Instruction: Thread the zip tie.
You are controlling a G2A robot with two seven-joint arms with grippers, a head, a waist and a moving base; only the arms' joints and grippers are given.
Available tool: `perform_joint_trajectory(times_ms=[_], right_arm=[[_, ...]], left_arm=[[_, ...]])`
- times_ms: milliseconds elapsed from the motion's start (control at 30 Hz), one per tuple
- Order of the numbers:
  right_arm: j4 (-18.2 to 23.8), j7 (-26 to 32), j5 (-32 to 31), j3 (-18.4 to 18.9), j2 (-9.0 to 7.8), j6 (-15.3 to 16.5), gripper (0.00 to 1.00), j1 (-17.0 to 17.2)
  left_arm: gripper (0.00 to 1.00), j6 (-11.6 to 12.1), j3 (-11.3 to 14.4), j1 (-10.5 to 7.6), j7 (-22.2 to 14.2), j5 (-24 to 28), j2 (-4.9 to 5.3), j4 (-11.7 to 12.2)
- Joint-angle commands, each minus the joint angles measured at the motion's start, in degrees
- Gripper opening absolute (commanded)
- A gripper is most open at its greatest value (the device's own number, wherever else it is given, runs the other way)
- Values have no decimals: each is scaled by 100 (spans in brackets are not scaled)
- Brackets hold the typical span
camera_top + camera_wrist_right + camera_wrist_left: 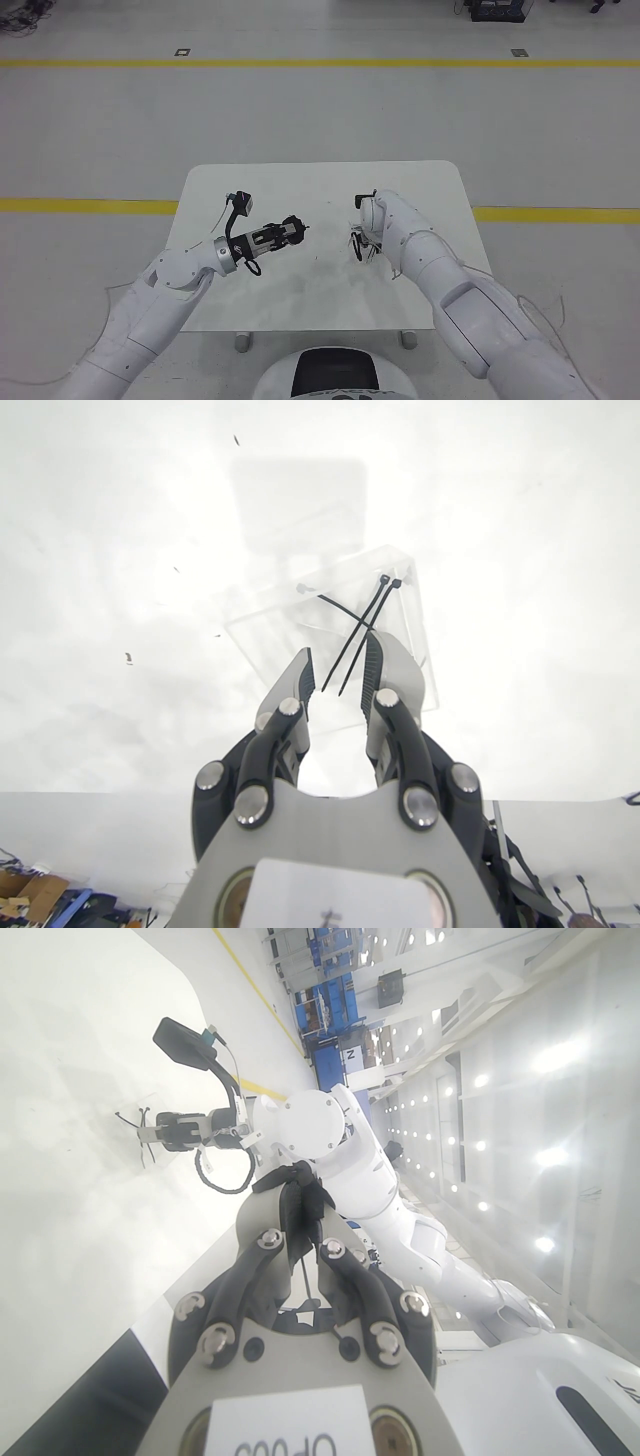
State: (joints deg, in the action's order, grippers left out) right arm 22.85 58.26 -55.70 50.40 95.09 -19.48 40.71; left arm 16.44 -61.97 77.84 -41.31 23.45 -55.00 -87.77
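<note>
Left claw [299, 229]: you have it above the desk [320, 185], to the left of the clear box [400, 562] and apart from it, with its tip turned toward the box. It is clenched, the fingers pressed together, and you cannot tell whether anything is pinched between them.
Clear box: it sits on the desk directly beneath your right claw, and its walls are see-through.
Zip ties [361, 624]: three black ones lie inside the clear box. Two lie side by side with their heads by one wall, and the third slants across them.
Right claw [337, 646]: it hangs over the clear box, released, with its fingers spread on either side of the side-by-side pair's tails. One fingertip sits right by the crossing; you cannot tell if it touches.
</note>
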Motion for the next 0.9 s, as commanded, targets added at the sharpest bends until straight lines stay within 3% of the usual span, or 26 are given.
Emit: perform_joint_trajectory(times_ms=[0,433,867], right_arm=[[-72,-19,-41,7,28,0,24,-18],[-590,-226,-217,116,255,0,23,-156],[-941,-838,-474,290,431,0,24,-240]], left_arm=[[0,0,0,0,0,0,0,0],[0,0,0,0,0,0,0,0],[0,0,0,0,0,0,0,0]])
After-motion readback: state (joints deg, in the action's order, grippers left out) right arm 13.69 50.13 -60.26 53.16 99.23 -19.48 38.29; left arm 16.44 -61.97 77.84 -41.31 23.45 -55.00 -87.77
